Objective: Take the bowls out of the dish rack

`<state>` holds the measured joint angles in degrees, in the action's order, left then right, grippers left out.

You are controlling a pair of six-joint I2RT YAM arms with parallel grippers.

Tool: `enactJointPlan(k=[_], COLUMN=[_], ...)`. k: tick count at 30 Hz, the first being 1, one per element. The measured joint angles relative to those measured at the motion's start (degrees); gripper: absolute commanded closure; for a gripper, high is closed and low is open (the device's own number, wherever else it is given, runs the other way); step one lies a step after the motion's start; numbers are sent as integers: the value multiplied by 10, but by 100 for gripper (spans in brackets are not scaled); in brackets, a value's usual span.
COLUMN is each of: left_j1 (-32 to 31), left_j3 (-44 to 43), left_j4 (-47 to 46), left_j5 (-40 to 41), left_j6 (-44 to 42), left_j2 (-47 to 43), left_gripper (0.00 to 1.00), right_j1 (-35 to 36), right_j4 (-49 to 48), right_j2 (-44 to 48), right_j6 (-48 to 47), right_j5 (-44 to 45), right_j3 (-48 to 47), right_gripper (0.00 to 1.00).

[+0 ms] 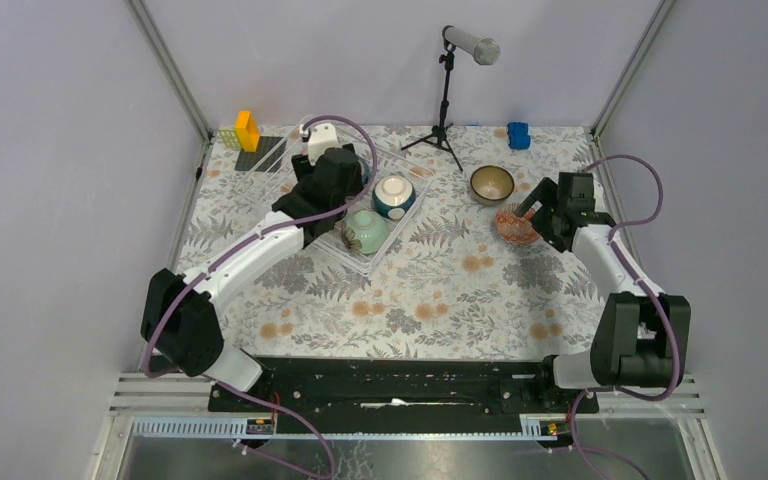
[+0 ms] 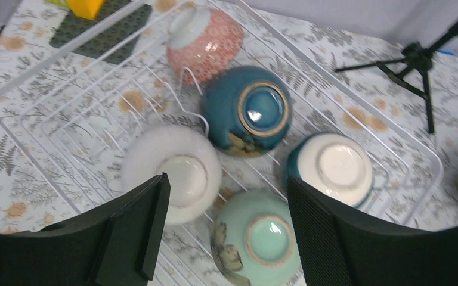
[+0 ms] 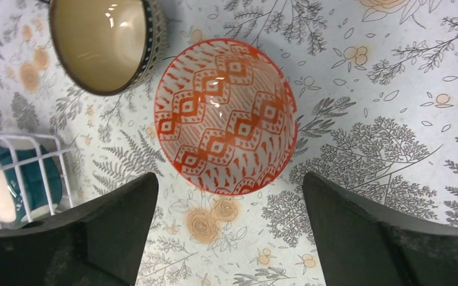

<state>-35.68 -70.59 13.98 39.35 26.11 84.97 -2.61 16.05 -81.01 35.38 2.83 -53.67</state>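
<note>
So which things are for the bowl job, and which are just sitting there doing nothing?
For the job: dish rack; in it the pink patterned bowl, dark teal bowl, white bowl, pale green bowl, teal-and-white bowl; already out on the table, the red zigzag bowl and brown bowl.
Just lying about: microphone stand, yellow block, black mat, blue block.

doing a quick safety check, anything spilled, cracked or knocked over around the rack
Nothing stands out. The five bowls in the dish rack lie foot-up and look unbroken; the red zigzag bowl and brown bowl stand upright on the table, with no spill or chips visible.
</note>
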Motion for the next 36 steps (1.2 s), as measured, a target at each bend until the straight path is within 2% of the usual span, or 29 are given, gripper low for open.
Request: enactJointPlan(k=[4, 8, 15, 22, 25, 32, 36], left_j1=[32, 50, 53, 53, 49, 25, 14], left_j3=[-24, -56, -63, -77, -77, -77, -77], left_j4=[3, 14, 37, 64, 78, 115, 128], left_j5=[-1, -6, -52, -121, -147, -185, -204], left_j6=[-11, -18, -28, -46, -52, -53, -53], left_j2=[27, 59, 89, 125, 128, 146, 160], left_gripper=[7, 1, 1, 2, 6, 6, 16], right_j1=[0, 0, 22, 83, 91, 99, 103], right_j4=[-2, -3, -23, -29, -29, -30, -31], right_j2=[37, 65, 105, 111, 111, 111, 110], right_j6=[-11, -21, -32, -46, -49, -52, -52], right_j5=[-32, -67, -131, -146, -150, -158, -160], right_j3=[18, 27, 47, 47, 47, 47, 47], right_gripper=[0, 0, 0, 0, 0, 0, 0])
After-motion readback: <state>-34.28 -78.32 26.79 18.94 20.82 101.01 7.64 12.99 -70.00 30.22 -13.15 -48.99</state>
